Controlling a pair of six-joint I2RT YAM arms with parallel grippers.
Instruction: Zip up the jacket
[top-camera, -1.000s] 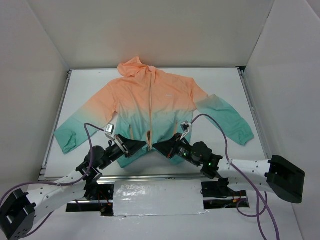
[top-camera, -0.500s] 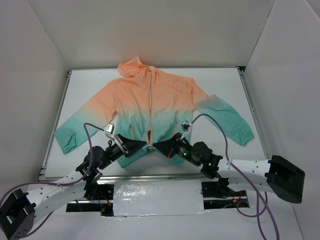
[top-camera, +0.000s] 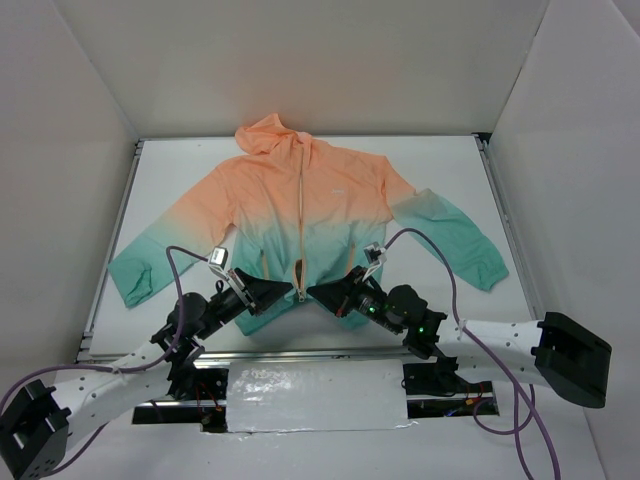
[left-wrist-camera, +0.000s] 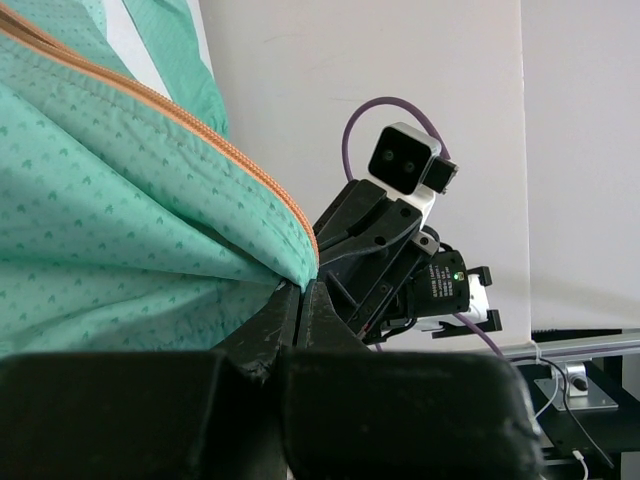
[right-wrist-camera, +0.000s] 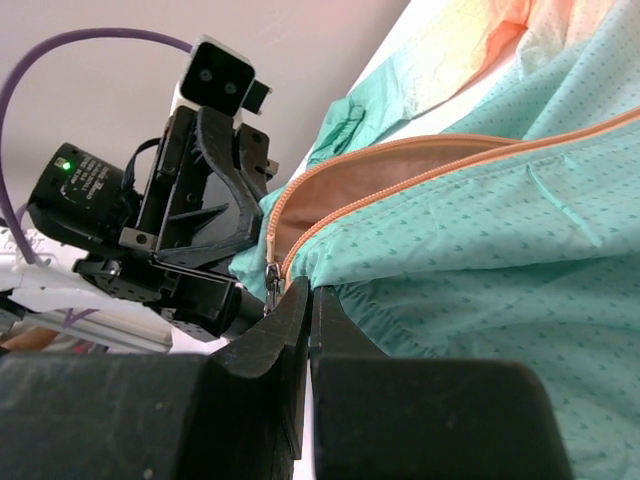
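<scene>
The jacket (top-camera: 300, 210) lies flat on the table, hood at the far end, teal hem towards the arms. Its pale zipper (top-camera: 300, 200) runs down the middle, and the two front edges part slightly just above the hem. My left gripper (top-camera: 290, 292) is shut on the teal hem edge left of the zipper; the left wrist view shows fabric (left-wrist-camera: 100, 200) pinched at its tips (left-wrist-camera: 302, 285). My right gripper (top-camera: 311, 292) is shut on the hem edge right of the zipper (right-wrist-camera: 308, 285), with the zipper slider (right-wrist-camera: 271, 275) hanging just beside its fingertips. The two grippers face each other, almost touching.
White walls enclose the table on three sides. The jacket's sleeves spread to the left (top-camera: 135, 270) and right (top-camera: 465, 240). A metal rail (top-camera: 110, 250) runs along the table's left edge. Purple cables loop over both wrists.
</scene>
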